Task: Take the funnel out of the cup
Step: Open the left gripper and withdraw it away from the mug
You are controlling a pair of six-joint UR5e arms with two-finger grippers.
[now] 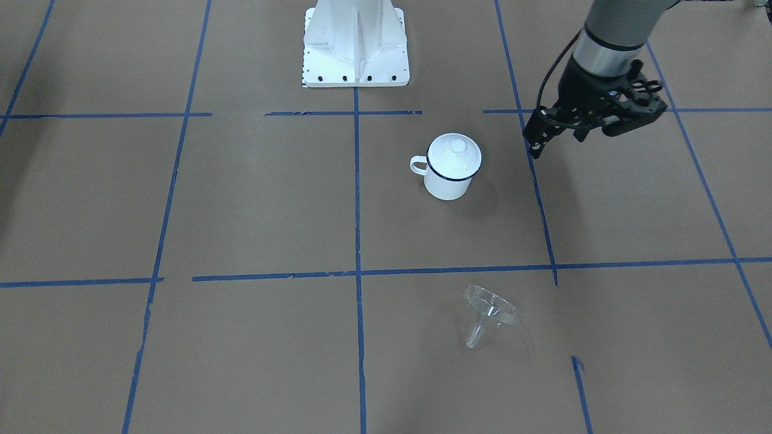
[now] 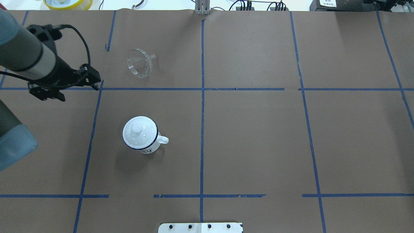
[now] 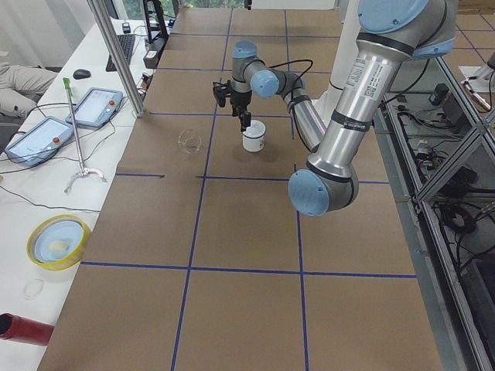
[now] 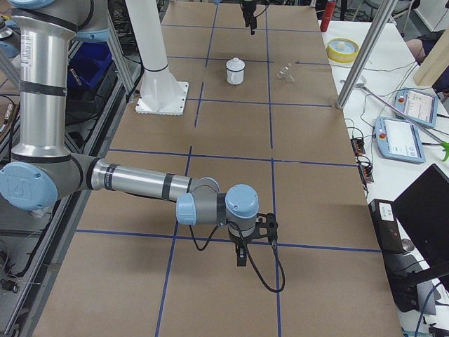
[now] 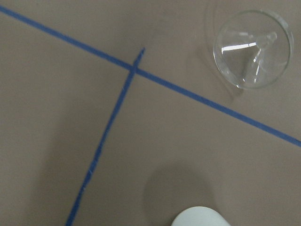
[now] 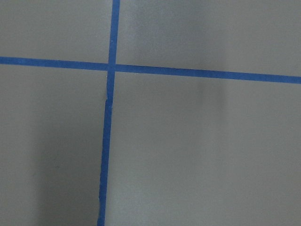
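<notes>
brown paper covers the table, crossed by blue tape lines into a grid. a white domed lid sits toward the left edge. a yellow dish lies beyond the far left corner.

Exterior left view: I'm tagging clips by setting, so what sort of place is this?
Probably a robotics lab: a large robot arm over a brown table gridded with blue tape, and teach pendants on a side bench.

A robotics lab: taped-grid table, teach pendants, industrial arms.
</notes>
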